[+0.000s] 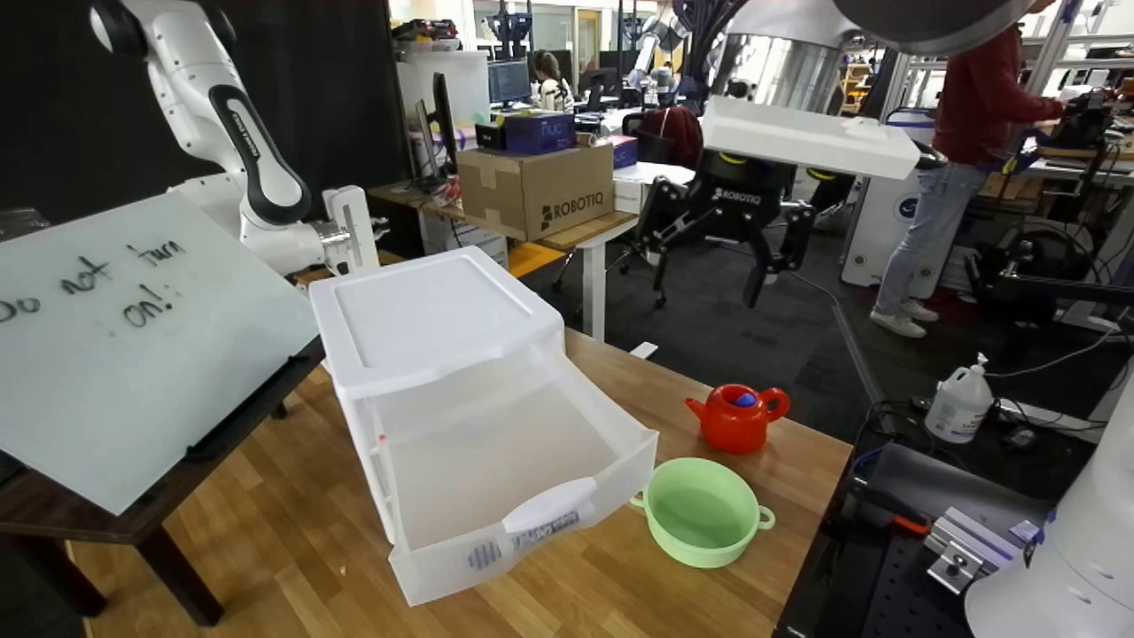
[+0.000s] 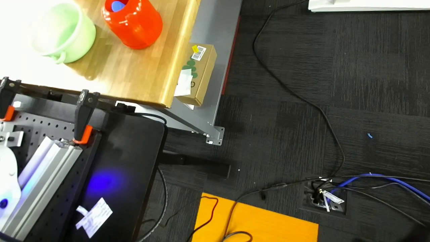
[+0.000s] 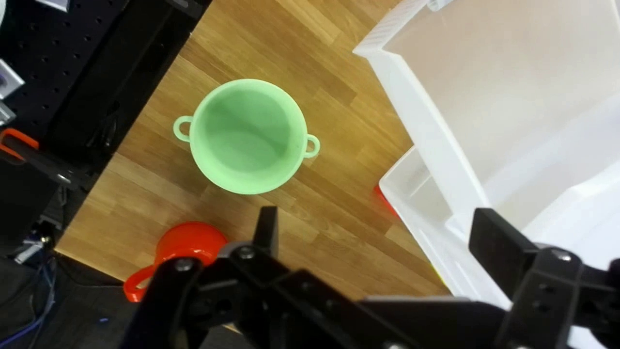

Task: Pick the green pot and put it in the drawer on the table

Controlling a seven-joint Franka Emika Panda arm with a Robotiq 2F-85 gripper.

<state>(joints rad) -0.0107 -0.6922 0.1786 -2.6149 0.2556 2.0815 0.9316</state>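
1. The pot [image 3: 247, 138] stands upright on the table [image 1: 638, 585], lower right of centre in an exterior view, just beside the front corner of the pulled-out drawer [image 1: 505, 452]; in the wrist view it sits upper left of centre.
2. The tool [image 3: 375, 213] has its fingers spread wide and holds nothing; in an exterior view it hangs at the upper right, well above the table.
3. The pot looks like thin plastic: probably light, slightly springy in the wall and hard to break.
4. Its smooth surface may slip, and a lift from one side will likely let the far side sag.
5. The best hold is probably the wall at the rim, one finger inside and one outside, reaching well down. Whether the fingers could span the whole bowl, I cannot tell.
6. The small loop handles [image 3: 317, 145], left and right in the wrist view, look like a poor hold; the pot could swing from them.
7. The teapot [image 1: 735, 430] stands near the pot, so the rim's upper edge in the wrist view seems freer, though pinching there likely needs the tool turned first.
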